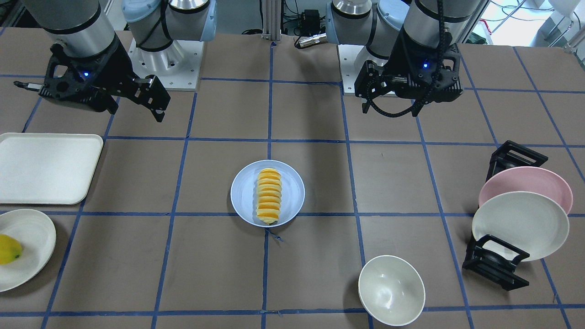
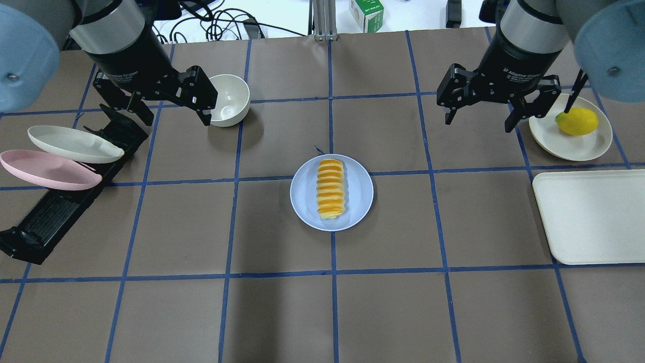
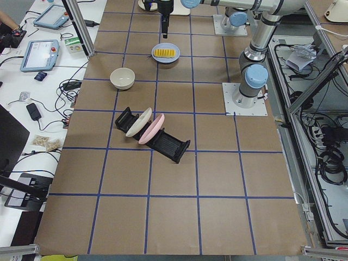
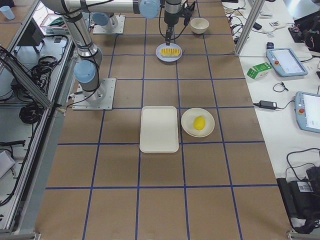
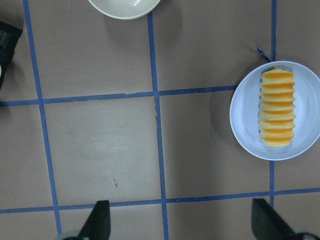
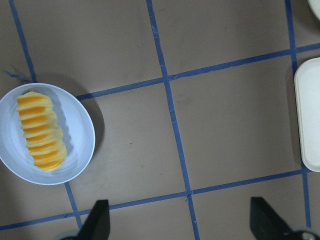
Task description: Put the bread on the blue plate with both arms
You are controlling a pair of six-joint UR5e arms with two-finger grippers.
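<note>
The bread (image 2: 330,189), a ridged yellow-orange loaf, lies lengthwise on the blue plate (image 2: 304,194) at the middle of the table. It also shows in the front view (image 1: 268,196) on the plate (image 1: 243,196). My left gripper (image 2: 176,118) is open and empty, raised above the table to the plate's far left. My right gripper (image 2: 478,123) is open and empty, raised to the plate's far right. The left wrist view shows the bread (image 5: 277,115) on the plate (image 5: 245,115) off to the upper right. The right wrist view shows the bread (image 6: 40,131) as well.
A white bowl (image 2: 229,98) stands by my left gripper. A black rack (image 2: 50,212) holds a pink plate (image 2: 45,171) and a cream plate (image 2: 75,143). At the right are a cream plate (image 2: 579,143) with a lemon (image 2: 577,121) and a cream tray (image 2: 592,217).
</note>
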